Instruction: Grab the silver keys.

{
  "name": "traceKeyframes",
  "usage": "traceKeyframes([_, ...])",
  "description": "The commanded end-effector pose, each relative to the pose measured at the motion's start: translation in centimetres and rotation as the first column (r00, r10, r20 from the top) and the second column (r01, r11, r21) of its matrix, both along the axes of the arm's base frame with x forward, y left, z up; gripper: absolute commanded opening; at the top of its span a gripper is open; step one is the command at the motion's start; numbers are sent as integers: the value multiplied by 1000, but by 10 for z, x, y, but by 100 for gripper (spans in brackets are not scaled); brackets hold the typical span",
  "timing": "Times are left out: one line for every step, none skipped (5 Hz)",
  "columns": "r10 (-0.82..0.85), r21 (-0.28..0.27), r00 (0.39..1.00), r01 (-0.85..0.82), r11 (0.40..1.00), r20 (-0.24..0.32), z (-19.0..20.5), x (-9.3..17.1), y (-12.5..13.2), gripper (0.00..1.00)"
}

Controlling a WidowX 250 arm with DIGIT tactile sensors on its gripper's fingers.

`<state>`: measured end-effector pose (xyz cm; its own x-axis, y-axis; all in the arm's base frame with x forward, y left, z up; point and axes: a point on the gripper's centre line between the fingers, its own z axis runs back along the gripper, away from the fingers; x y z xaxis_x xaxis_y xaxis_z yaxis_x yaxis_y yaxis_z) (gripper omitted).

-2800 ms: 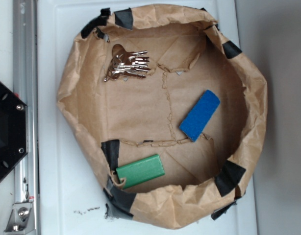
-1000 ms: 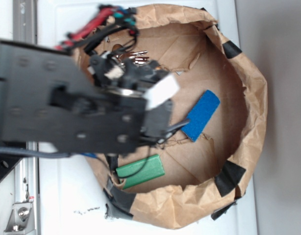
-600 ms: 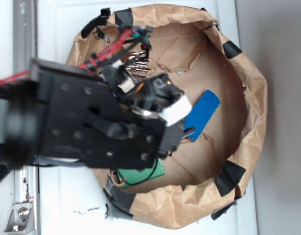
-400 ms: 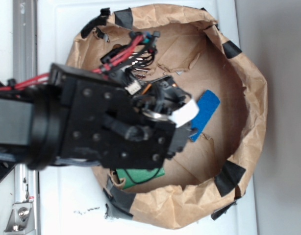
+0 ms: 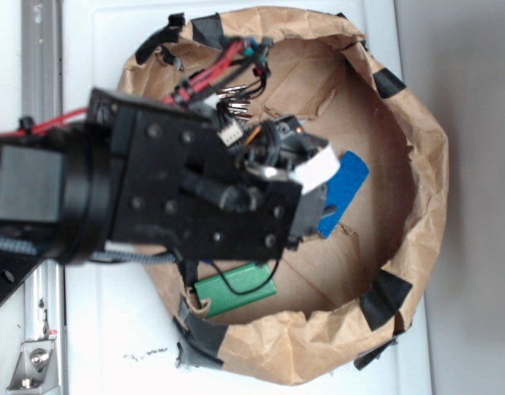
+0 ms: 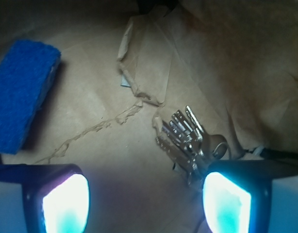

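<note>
Sliding across the paper bowl (image 5: 417, 156) from the left, the arm has drifted a little further toward the middle in the last second, and its black body now covers most of the near half. A few seconds ago nothing stood over the bowl at all. From where I stand that looks like the approach, not the grab: nothing is held yet.

The silver keys (image 6: 188, 141) lie fanned on the brown paper floor. In the wrist view they sit close in front of the right-hand pad (image 6: 226, 201), their ring end just beside it, and not between the two pads. In the overhead view only their tips (image 5: 236, 97) peep out from under the red and black cables. The tool (image 6: 146, 199) is spread wide, both glowing pads well apart with bare paper between them.

I reckon it needs to shift sideways toward the keys before it drops, or one pad may come down on top of them.

Room is fair. The blue block (image 6: 20, 94) lies well off to the other side, and the green block (image 5: 236, 288) is near the taped rim, partly under the arm. A torn paper flap (image 6: 144, 63) rises just beyond the keys, and the crumpled wall slopes up close behind them, so there's less slack on that side.
</note>
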<state>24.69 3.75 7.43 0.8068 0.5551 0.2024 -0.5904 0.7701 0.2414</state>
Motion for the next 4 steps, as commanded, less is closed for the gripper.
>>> traceKeyframes([-63,27,998,63,998,30,0,-4,30,100])
traceKeyframes([-101,12,995,101,995,15,5,-12,33,100])
traceKeyframes([-113,-6,994,113,994,-2,9,-15,33,100])
traceKeyframes([-119,-28,993,119,993,-18,15,-14,36,100])
